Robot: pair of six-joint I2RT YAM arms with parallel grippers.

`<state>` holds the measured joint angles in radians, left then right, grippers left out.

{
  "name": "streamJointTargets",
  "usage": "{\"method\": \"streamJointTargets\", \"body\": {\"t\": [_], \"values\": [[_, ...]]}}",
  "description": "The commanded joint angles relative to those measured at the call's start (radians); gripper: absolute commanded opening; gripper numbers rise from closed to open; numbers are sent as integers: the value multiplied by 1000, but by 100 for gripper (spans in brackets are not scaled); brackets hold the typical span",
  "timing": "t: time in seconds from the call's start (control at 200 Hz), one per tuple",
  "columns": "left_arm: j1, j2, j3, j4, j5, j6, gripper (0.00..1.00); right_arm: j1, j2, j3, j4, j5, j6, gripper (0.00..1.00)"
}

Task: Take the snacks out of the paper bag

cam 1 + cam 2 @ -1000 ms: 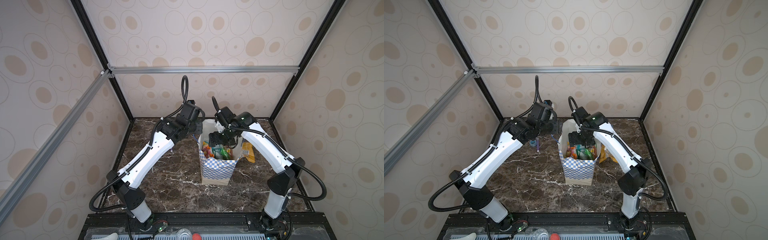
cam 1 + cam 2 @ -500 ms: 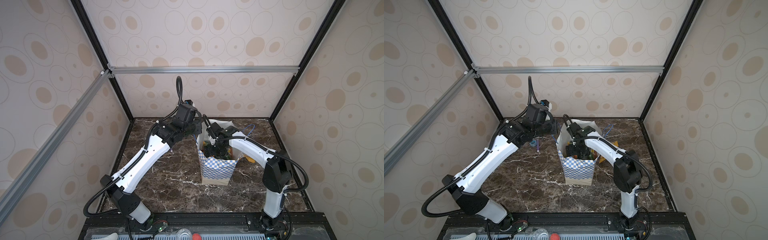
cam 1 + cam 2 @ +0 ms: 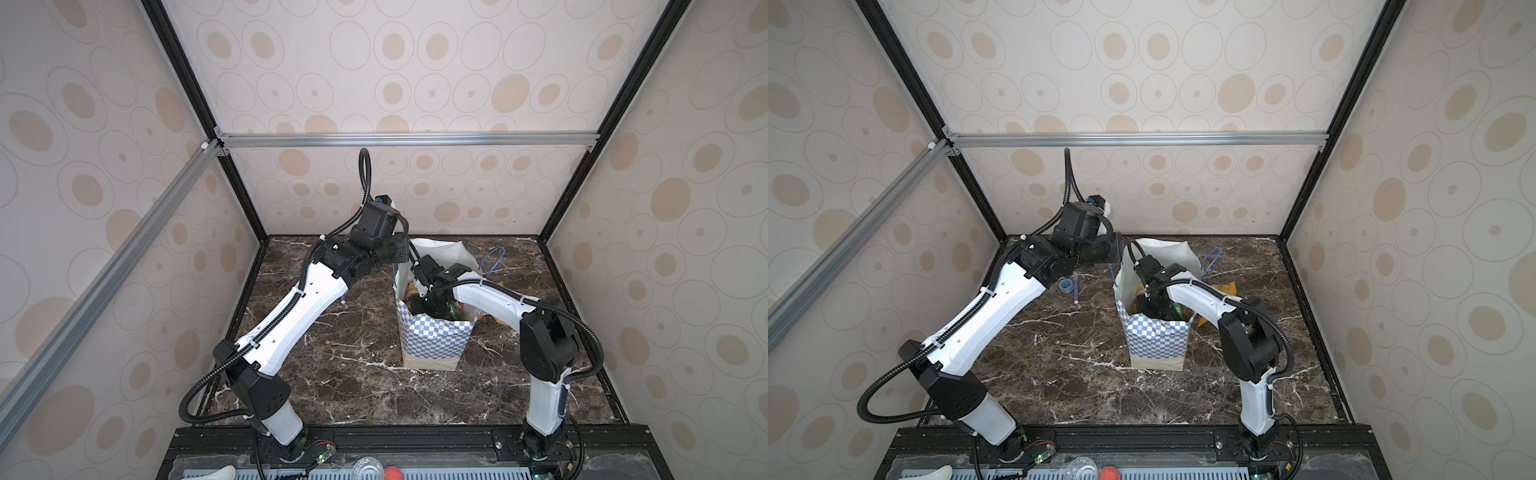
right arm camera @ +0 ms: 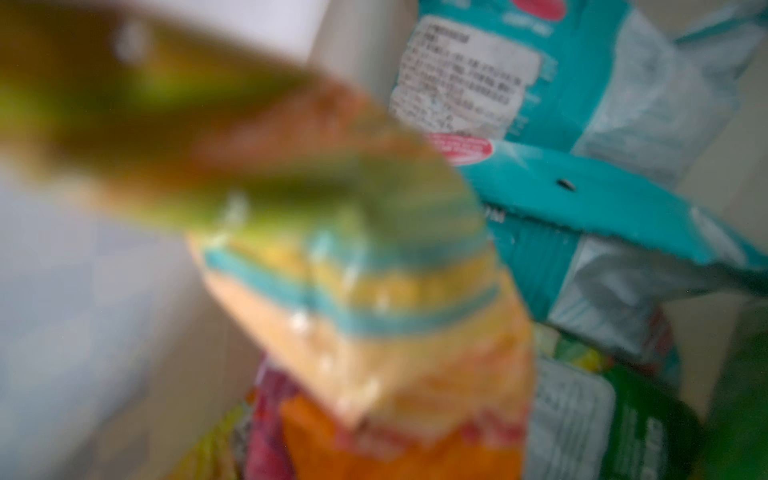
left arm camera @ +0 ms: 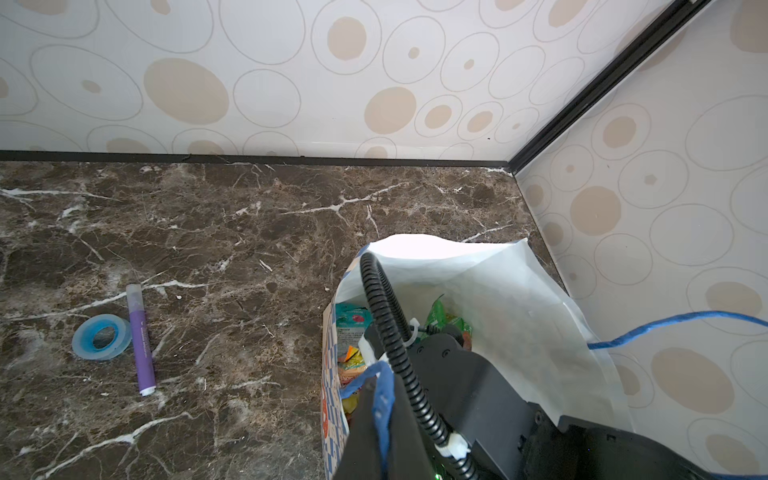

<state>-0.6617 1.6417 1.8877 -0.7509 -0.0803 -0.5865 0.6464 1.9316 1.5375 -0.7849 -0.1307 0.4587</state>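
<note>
**A:** Where does the paper bag [image 3: 432,338] stand?

**B:** Upright on the brown marble tabletop [image 3: 353,386], a little right of the middle. Its checkered face is toward the near edge and its mouth is wide open.

**A:** And the snacks [image 5: 352,365]?

**B:** Most are inside. The left wrist view shows a teal packet [image 5: 348,320] against the bag's left wall and a green packet [image 5: 437,311] farther in. The right wrist view sits down among them. A blurred yellow-and-orange packet [image 4: 374,316] with teal stripes is right at the lens, and an orange packet [image 4: 374,453] is next to it. One yellow-orange packet [image 3: 1226,288] lies on the table just right of the bag, partly hidden by the right arm [image 3: 1200,301].

**A:** The right gripper [image 3: 434,306]?

**B:** Sunk into the bag's mouth. Its fingers are hidden among the packets in both top views and do not show in its wrist view. They stand partly open and are closing; I cannot tell whether they have hold of anything.

**A:** The left gripper [image 3: 400,255]?

**B:** At the bag's far-left rim, closed tight on the blue cord handle [image 5: 382,399] there. The other handle [image 3: 494,257] loops free on the bag's far-right side.

**A:** Anything else on the table?

**B:** A blue tape roll [image 5: 83,347] and a purple pen [image 5: 141,332] lie side by side, left of the bag.
</note>
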Motion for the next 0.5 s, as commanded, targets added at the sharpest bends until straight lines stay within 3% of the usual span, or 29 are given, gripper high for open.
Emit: {"method": "streamJointTargets", "body": {"t": [0.0, 0.125, 0.495], "values": [[16, 1, 53, -13, -4, 9, 0, 8, 1, -18, -15, -10, 4, 20], [19, -3, 43, -15, -10, 14, 0, 7, -54, 1, -43, -12, 7, 0], [21, -49, -39, 27, -34, 21, 0, 2, -237, 104, -107, 67, 3, 0]]}}
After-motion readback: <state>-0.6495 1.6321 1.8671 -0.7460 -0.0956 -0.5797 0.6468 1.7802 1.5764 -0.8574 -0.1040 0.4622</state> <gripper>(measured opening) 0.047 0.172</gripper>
